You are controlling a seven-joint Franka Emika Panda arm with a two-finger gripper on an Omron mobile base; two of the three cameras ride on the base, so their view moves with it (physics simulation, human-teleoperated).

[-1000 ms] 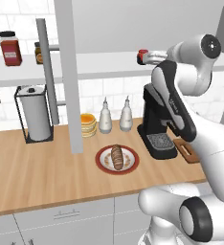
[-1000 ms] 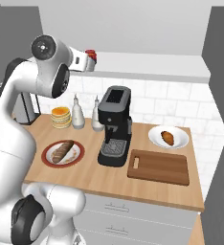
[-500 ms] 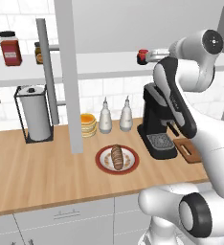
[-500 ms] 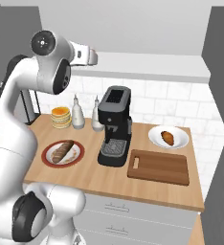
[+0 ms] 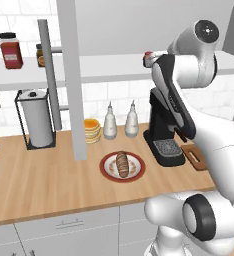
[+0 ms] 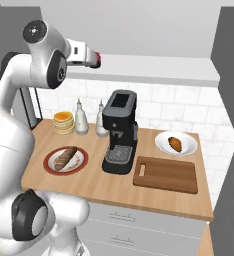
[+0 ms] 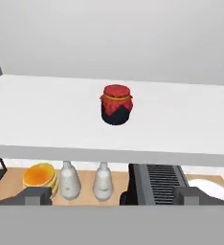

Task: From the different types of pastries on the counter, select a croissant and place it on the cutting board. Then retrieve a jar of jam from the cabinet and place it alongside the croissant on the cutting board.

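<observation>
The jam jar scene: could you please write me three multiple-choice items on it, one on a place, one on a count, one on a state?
1. Where does the jar of jam stand?
A. on the cabinet shelf
B. on the cutting board
C. in the gripper

2. How many white bottles stand by the pancakes?
A. one
B. two
C. four

3. The croissant is:
A. on the board
B. on a white plate
C. beside the loaf

Key: 1 A, it sits alone on the shelf; 2 B, a pair; 3 B, the board lies bare.

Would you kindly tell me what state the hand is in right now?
Hand: open and empty, facing the jar of jam on the cabinet shelf.
</observation>
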